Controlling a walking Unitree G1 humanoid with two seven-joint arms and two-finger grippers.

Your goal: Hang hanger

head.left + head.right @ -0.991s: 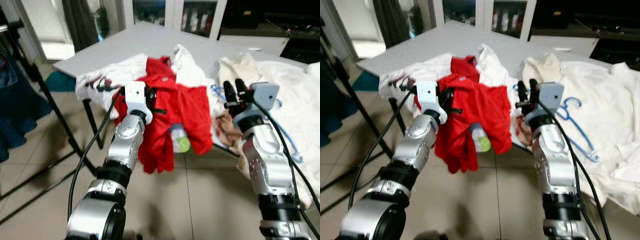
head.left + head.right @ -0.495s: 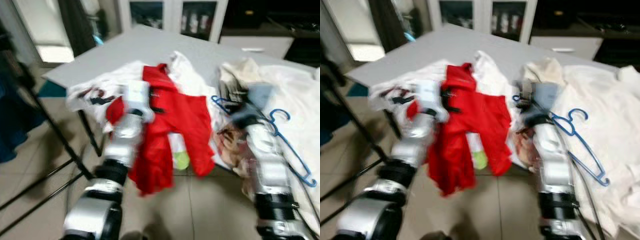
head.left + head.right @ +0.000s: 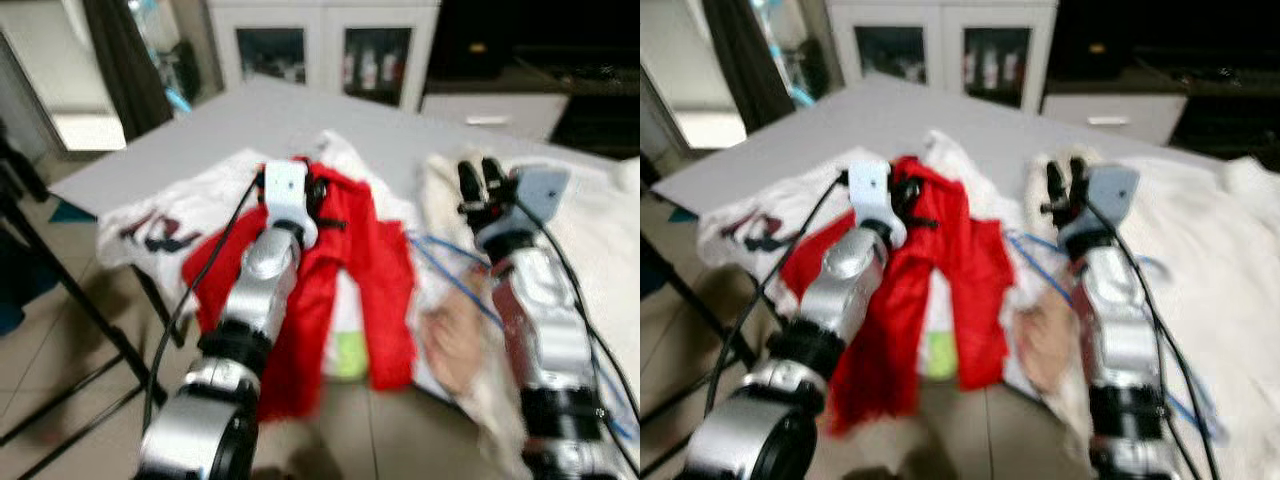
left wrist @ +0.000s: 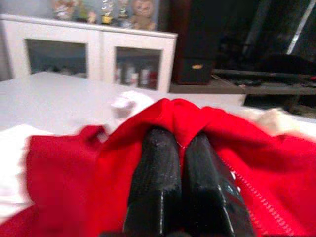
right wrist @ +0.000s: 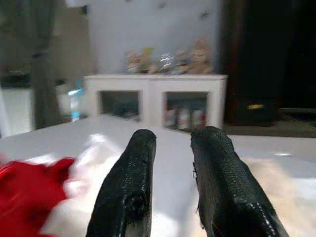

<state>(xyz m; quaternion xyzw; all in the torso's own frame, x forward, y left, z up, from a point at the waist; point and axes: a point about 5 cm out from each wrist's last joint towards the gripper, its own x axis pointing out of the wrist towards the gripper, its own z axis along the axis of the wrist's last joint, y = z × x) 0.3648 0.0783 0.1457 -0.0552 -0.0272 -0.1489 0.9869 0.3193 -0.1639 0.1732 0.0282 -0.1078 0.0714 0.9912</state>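
My left gripper (image 4: 181, 148) is clenched on the red garment (image 3: 350, 260), lifted over the table (image 3: 200, 130); my right gripper (image 5: 173, 143) hovers parted and empty; the blue hanger (image 3: 450, 275) lies on the white clothes (image 3: 1230, 260) beside my right arm; the garment could slip, or the hanger snag in cloth when I reach.

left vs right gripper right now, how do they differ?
Left gripper: fingers pressed together, pinching a fold of the red garment. Right gripper: fingers apart, nothing between them.
Left gripper sits over the red garment on the grey table; right gripper is raised above the white clothes, with the blue hanger lying on the pile below it.
Shared: both have black two-finger grippers on silver arms, pointing across the table toward the white cabinet.
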